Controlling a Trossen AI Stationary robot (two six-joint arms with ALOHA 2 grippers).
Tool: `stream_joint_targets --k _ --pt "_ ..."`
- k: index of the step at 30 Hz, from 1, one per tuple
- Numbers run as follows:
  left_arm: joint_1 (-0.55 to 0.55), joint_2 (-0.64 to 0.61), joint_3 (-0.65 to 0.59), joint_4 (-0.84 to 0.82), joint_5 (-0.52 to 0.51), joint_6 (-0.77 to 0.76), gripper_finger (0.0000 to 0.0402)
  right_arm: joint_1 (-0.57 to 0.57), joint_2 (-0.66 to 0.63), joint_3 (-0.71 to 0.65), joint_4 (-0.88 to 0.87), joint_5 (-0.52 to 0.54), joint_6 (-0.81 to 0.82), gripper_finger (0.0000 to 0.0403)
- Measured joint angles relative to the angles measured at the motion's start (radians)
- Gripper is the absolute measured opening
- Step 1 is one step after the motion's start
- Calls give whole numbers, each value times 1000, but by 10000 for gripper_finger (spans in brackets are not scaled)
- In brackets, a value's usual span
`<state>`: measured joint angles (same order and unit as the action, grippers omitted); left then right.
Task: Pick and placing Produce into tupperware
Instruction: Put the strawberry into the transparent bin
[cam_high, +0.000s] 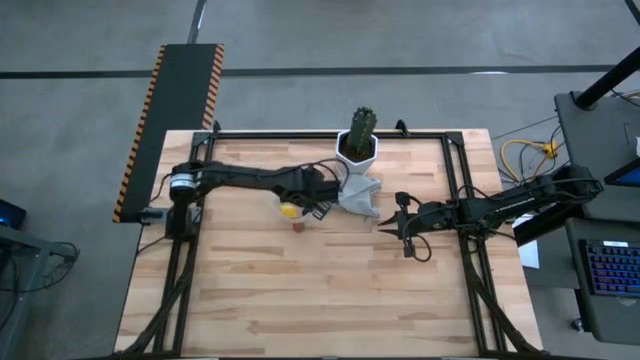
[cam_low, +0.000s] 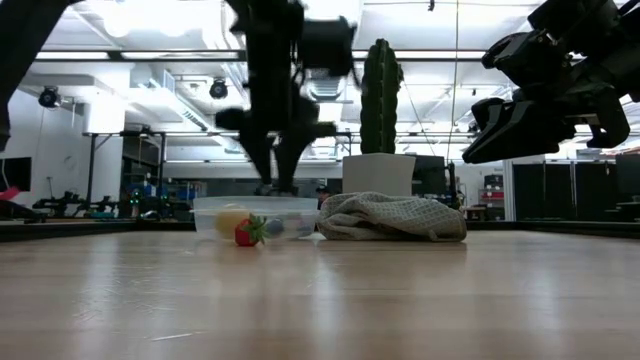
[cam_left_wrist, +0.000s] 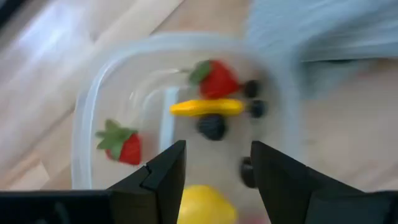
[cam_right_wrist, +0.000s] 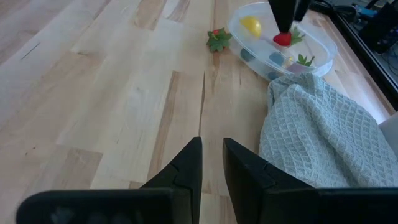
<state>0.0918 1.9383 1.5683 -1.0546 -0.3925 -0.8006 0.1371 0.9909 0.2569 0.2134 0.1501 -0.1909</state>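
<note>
1. Left gripper (cam_left_wrist: 216, 167) hangs over the tupperware (cam_left_wrist: 87, 106), fingers (cam_left_wrist: 163, 174) apart w/ nothing between them.
2. Inside: red strawberry (cam_left_wrist: 217, 79) near the far rim, 2nd strawberry (cam_left_wrist: 122, 144) by the side wall.
3. Long yellow piece (cam_left_wrist: 206, 107) lies just beside the 1st strawberry; dark round pieces (cam_left_wrist: 212, 127) around it.
4. Yellow lemon (cam_left_wrist: 205, 204) shows between the fingers.
5. Pale cloth (cam_left_wrist: 323, 31) beyond the rim, blurred.

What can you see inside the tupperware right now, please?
Inside the tupperware: two strawberries, a yellow banana-like piece, small dark round pieces and a lemon. The left claw, open above, covers part of the lemon and anything beneath it.
</note>
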Motion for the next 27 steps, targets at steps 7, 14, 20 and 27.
stream_joint_targets --k 7,14,20,27 --pt "-162 -26 55 1 -62 207 166 0 0 0 -1 0 2 56" --pt "-305 -24 37 24 -178 493 166 0 0 -3 -1 0 8 56" --pt "-345 -24 -3 34 -209 657 166 0 0 -5 -1 0 8 56" --pt "-344 -23 -108 97 -155 656 166 0 0 -12 -1 0 8 56"
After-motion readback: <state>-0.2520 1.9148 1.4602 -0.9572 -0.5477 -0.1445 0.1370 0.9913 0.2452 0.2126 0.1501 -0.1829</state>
